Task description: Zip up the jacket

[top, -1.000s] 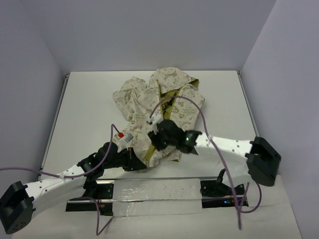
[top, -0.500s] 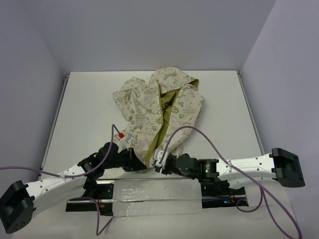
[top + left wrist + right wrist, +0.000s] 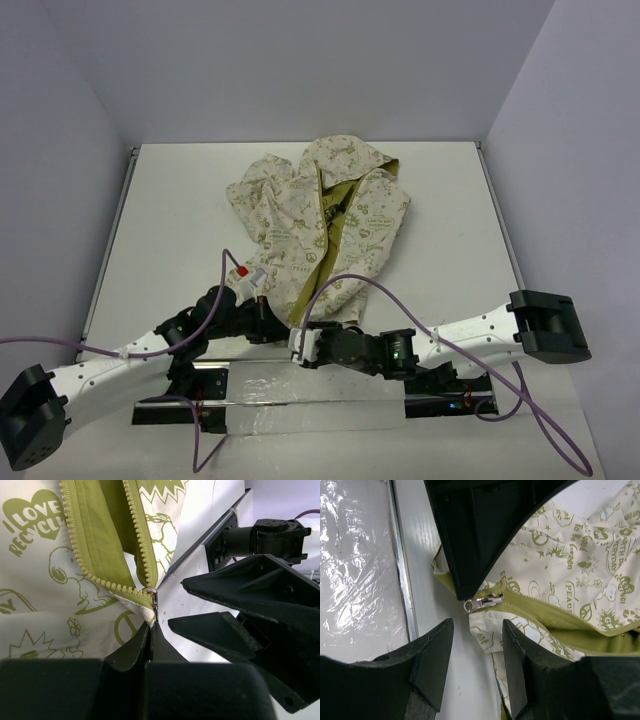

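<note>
The cream jacket (image 3: 320,215) with olive prints lies open on the white table, with its olive lining showing along the zip. My left gripper (image 3: 276,322) is shut on the jacket's bottom hem right at the foot of the zipper (image 3: 151,628). The silver zipper slider (image 3: 483,602) sits at the bottom end of the olive teeth (image 3: 102,580), and its pull (image 3: 155,608) points at the left fingertips. My right gripper (image 3: 300,346) is open and empty above the table just below the slider (image 3: 477,652). Its fingers (image 3: 432,665) straddle the hem corner without touching it.
A metal rail (image 3: 402,590) and a shiny plastic sheet (image 3: 315,392) run along the table's near edge right under both grippers. Purple cables (image 3: 370,285) loop over the jacket's lower part. Grey walls close in the table at the back and sides.
My right gripper has come off the jacket's middle and moved toward the near edge to the zipper's foot. The left gripper has kept its hold and place.
</note>
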`<action>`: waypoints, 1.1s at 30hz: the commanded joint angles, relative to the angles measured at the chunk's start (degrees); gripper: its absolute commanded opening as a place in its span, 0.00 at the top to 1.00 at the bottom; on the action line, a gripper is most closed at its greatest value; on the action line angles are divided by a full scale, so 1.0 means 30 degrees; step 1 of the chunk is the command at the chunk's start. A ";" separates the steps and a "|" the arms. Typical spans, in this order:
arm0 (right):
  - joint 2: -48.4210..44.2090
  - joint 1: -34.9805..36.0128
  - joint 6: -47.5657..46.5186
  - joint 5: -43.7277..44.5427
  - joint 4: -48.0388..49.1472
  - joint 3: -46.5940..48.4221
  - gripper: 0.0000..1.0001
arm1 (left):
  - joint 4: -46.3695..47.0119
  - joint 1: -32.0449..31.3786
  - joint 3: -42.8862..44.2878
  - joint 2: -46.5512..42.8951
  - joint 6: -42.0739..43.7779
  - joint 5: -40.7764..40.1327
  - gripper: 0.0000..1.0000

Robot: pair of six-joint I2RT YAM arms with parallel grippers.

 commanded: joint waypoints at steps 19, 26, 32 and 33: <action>0.2552 0.0365 -0.1206 0.0423 0.0210 0.2391 0.57 | 0.0371 -0.0138 0.0036 0.0109 -0.0064 -0.0022 1.00; 0.3196 0.0438 -0.1324 0.0977 -0.0038 0.2596 0.61 | 0.0371 -0.0138 0.0007 0.0080 -0.0079 0.0023 1.00; 0.2777 0.0423 -0.1265 0.1602 0.0226 0.2340 0.74 | 0.0452 -0.0138 -0.0052 0.0066 -0.0102 0.0023 1.00; 0.2742 0.0423 -0.1280 0.1697 0.0183 0.2347 0.75 | 0.0474 -0.0138 -0.0037 0.0079 -0.0094 0.0023 1.00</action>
